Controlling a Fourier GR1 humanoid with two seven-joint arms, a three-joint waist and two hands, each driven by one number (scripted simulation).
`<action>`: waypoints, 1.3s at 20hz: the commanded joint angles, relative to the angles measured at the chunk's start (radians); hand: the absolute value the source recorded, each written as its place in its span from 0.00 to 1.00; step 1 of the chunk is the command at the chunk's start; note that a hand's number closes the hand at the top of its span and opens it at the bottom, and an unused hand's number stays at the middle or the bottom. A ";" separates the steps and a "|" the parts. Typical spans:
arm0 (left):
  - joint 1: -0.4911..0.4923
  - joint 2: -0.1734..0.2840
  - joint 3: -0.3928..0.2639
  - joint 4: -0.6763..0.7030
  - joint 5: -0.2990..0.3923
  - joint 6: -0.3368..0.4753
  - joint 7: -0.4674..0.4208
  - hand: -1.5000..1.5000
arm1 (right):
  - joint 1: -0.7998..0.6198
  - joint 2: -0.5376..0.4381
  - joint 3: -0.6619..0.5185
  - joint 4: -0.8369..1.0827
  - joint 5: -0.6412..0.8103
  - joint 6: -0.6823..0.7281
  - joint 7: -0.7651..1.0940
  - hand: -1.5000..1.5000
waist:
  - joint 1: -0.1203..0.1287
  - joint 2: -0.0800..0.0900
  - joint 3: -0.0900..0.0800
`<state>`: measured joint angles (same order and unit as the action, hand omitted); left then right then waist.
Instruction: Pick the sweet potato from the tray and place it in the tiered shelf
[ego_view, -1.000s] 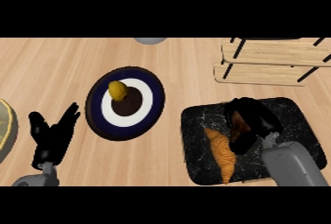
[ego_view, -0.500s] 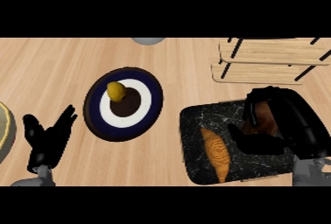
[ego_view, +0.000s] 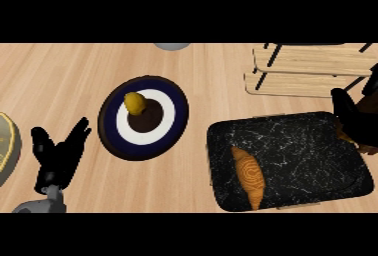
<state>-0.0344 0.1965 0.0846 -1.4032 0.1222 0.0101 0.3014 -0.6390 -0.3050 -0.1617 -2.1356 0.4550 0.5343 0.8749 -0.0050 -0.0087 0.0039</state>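
Sweet potato (ego_view: 368, 106): only reddish-brown patches show, between the fingers of your right robot hand (ego_view: 353, 125), which is curled round it at the tray's (ego_view: 295, 145) right rim, just below the shelf (ego_view: 310, 85). Judged: that patch is the sweet potato, and it is off the tray floor. Most of it is hidden by the fingers or cut off by the view's right edge, so you cannot confirm how it lies in the grasp. Handling, judged: stiff, dense, tapered, with a dry skin that is not fragile; hold it round the thick middle, since the ends would let it pivot. An orange grained piece (ego_view: 249, 175) lies in the tray's left half; do not mistake it for the target. Shelf boards are partly cut off at the right, so clearance there is unclear. Left robot hand (ego_view: 59, 155) rests spread at lower left on the counter (ego_view: 66, 80), beside the plate (ego_view: 118, 120).
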 joint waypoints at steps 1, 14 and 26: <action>0.019 -0.003 0.000 0.007 0.014 -0.018 0.024 0.50 | -0.175 -0.081 -0.103 0.083 -0.075 0.063 0.132 1.00 | 0.007 0.005 -0.005; -0.005 -0.002 0.012 0.031 0.007 -0.034 0.011 0.50 | -0.455 -0.314 -0.200 0.640 -0.053 -0.002 -0.087 1.00 | 0.021 0.011 -0.005; 0.027 -0.022 0.001 0.022 -0.003 -0.052 -0.021 0.50 | -0.490 -0.405 -0.116 1.038 0.052 -0.072 -0.474 1.00 | 0.025 0.014 -0.004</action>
<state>-0.0375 0.1890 0.0923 -1.4128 0.1122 -0.0230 0.2935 -1.1098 -0.6780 -0.2991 -1.2136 0.4710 0.4879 0.5078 0.0205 0.0020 0.0040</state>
